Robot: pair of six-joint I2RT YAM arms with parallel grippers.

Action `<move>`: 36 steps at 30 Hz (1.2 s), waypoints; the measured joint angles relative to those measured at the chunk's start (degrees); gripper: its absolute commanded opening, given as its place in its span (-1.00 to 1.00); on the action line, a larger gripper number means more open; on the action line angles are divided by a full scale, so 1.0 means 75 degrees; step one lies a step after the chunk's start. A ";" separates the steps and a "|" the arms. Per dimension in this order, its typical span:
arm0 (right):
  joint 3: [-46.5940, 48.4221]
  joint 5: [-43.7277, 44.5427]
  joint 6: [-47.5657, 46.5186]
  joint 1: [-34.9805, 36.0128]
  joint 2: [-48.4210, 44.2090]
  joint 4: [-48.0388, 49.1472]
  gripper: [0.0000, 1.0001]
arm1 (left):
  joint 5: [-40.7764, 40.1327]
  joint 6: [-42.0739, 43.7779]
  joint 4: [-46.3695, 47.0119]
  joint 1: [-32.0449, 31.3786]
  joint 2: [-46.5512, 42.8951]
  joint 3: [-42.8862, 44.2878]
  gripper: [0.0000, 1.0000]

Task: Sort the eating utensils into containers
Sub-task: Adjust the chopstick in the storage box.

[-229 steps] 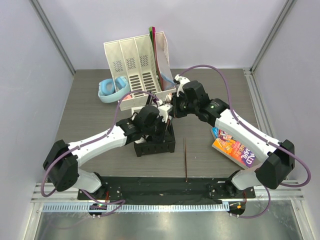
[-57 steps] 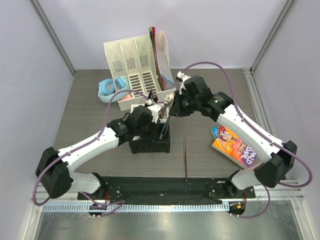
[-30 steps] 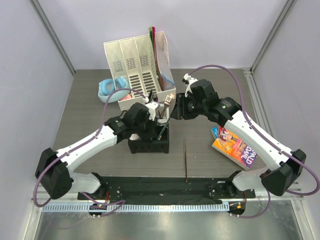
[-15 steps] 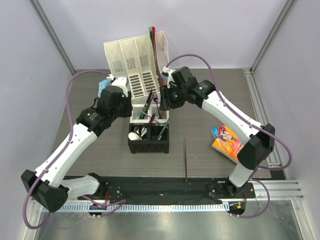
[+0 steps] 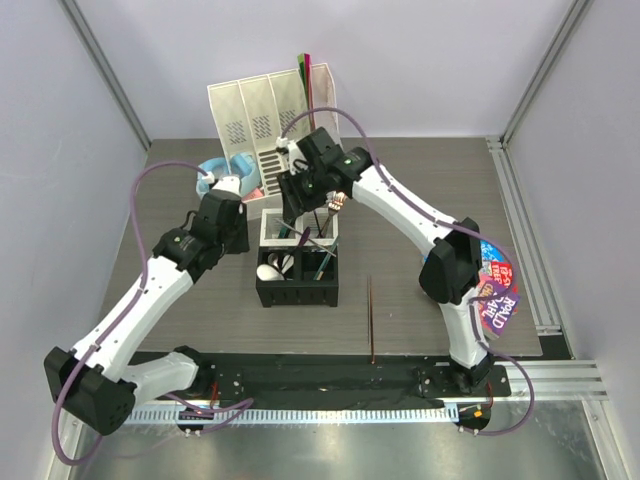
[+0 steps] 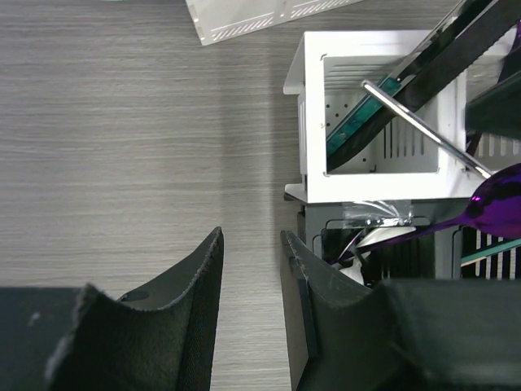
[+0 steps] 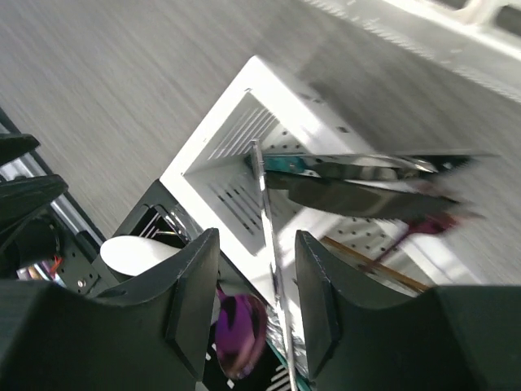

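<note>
The containers point(image 5: 298, 262) are a four-cell caddy mid-table, two white cells at the back and two black in front. It holds a white soup spoon point(image 5: 270, 270), a purple spoon point(image 7: 240, 326), a metal utensil point(image 6: 423, 126) and dark pieces. My left gripper point(image 5: 242, 230) sits just left of the caddy, open over bare table point(image 6: 252, 236). My right gripper point(image 5: 298, 205) hovers over the white cells, open; the thin metal handle point(image 7: 264, 204) passes between its fingers untouched. Two brown chopsticks lie on the table right of the caddy.
A tall white file organiser point(image 5: 270, 125) stands at the back, with blue headphones point(image 5: 215, 175) to its left. A colourful book point(image 5: 497, 300) lies at the right, partly behind the right arm. Grey walls enclose the table on three sides.
My left gripper has drawn back from the caddy to its left side and opened wider. My right arm has swung left, from beside the caddy to over its white cells.
</note>
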 measured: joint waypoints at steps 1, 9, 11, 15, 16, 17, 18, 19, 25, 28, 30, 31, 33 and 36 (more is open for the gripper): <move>0.0015 -0.0038 -0.0035 0.0073 0.0096 -0.0003 -0.05 | -0.0012 -0.0017 -0.0006 0.0023 -0.0090 -0.0085 -0.30; 0.0169 -0.0160 -0.0134 0.0393 0.0662 -0.0029 -0.04 | -0.0009 -0.0122 -0.0055 0.0052 -0.0306 -0.0265 -0.31; 0.0169 -0.0125 -0.0184 0.0405 0.0708 -0.0029 -0.04 | 0.0015 -0.0172 -0.0055 0.0058 -0.0306 -0.0303 -0.30; 0.0175 -0.0020 -0.0256 0.0405 0.0731 -0.0023 -0.05 | 0.0067 -0.0201 -0.0058 0.0061 -0.0306 -0.0321 -0.30; 0.0175 0.0006 -0.0268 0.0405 0.0731 -0.0023 -0.05 | 0.0079 -0.0201 -0.0058 0.0061 -0.0306 -0.0321 -0.30; 0.0175 0.0020 -0.0274 0.0405 0.0737 -0.0023 -0.05 | 0.0087 -0.0201 -0.0058 0.0061 -0.0306 -0.0321 -0.30; 0.0175 0.0032 -0.0286 0.0405 0.0746 -0.0023 -0.05 | 0.0099 -0.0201 -0.0055 0.0061 -0.0306 -0.0321 -0.30; 0.0175 0.0038 -0.0291 0.0405 0.0755 -0.0020 -0.05 | 0.0114 -0.0201 -0.0055 0.0061 -0.0306 -0.0321 -0.30; 0.0259 0.0032 -0.0323 0.0405 0.0994 0.0038 -0.12 | 0.0143 -0.0201 -0.0052 0.0067 -0.0306 -0.0321 -0.30; 0.0353 0.0032 -0.0344 0.0405 0.1166 0.0085 -0.77 | 0.0149 -0.0198 -0.0047 0.0073 -0.0306 -0.0335 -0.30; 0.0376 0.0055 -0.0399 0.0408 0.1244 0.0090 -0.98 | 0.0166 -0.0198 -0.0044 0.0073 -0.0306 -0.0367 -0.30; 0.0376 0.0096 -0.0376 0.0408 0.1276 0.0085 -0.98 | 0.0184 -0.0198 -0.0047 0.0073 -0.0306 -0.0385 -0.30; 0.0376 0.0163 -0.0379 0.0408 0.1282 0.0108 -0.98 | 0.0216 -0.0198 -0.0047 0.0073 -0.0306 -0.0420 -0.29; 0.0376 0.0326 -0.0379 0.0408 0.1282 0.0210 -0.98 | 0.0277 -0.0201 -0.0041 0.0073 -0.0306 -0.0481 -0.30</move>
